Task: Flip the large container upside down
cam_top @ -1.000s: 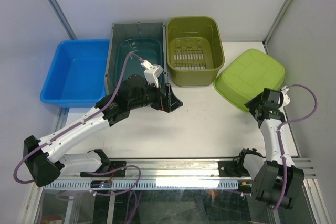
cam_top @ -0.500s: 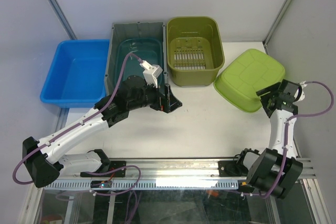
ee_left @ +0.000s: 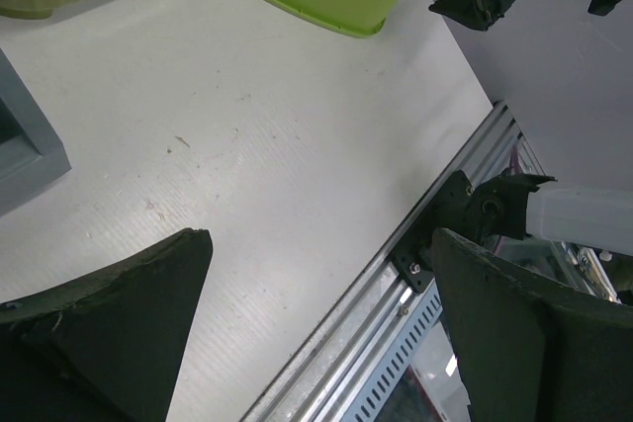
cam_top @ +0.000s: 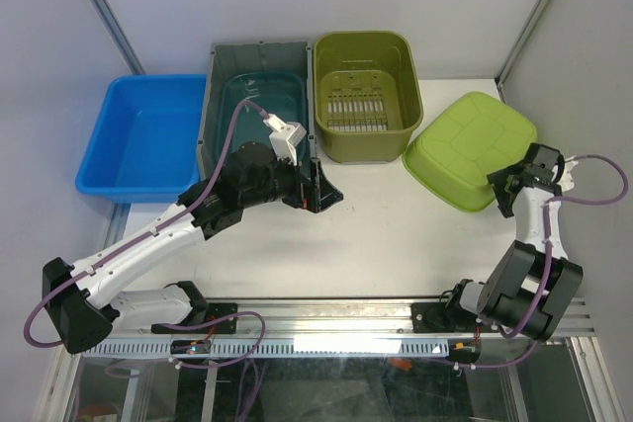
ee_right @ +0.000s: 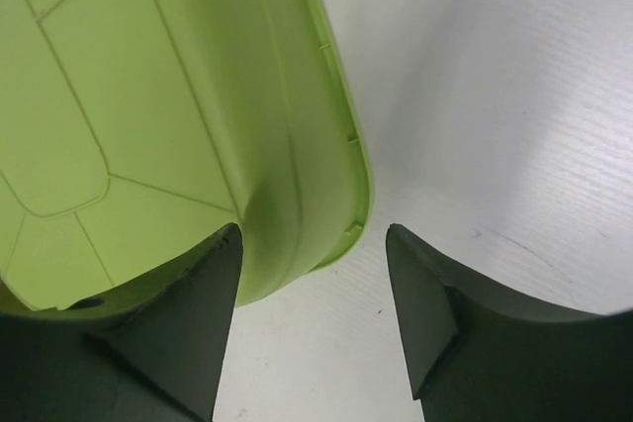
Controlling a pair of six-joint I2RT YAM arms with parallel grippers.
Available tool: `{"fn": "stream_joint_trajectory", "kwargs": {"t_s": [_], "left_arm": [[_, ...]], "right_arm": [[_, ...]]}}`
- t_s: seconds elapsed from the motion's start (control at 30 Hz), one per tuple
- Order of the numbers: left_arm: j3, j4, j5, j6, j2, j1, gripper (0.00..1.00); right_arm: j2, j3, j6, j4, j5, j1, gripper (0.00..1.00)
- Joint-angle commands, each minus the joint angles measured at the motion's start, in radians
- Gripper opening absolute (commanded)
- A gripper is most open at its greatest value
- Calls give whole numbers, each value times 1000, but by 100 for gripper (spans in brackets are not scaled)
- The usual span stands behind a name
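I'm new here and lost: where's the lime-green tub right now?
From above, the lime-green tub lies bottom-up on the table's right side, beside the olive basket, with the right gripper at its near corner.

Lime-green large container (cam_top: 472,149) upside down

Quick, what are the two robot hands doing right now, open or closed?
Left gripper: open, holding nothing.
Right gripper: open, near the rim of the lime-green plastic tub, not clamped on it.
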Motion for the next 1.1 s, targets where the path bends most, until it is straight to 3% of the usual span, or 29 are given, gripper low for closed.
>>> {"fn": "stream_joint_trajectory", "kwargs": {"t_s": [0.0,0.5,0.7,0.97,1.07], "left_arm": [[19,30,13,6,-12,-1,99],[36,28,-34,10,9,-1,99],[21,30,-75,37,-15,-1,99],[45,0,-104,101,6,0,99],[52,-11,-107,116,29,0,99]], "right_arm": [[4,-10,-34,53,110,-6,63],[-4,99,-198,110,-102,-1,67],[130,250,-271,32,36,138,66],[403,473,-252,-8,78,163,39],[499,572,-254,-35,110,167,35]]}}
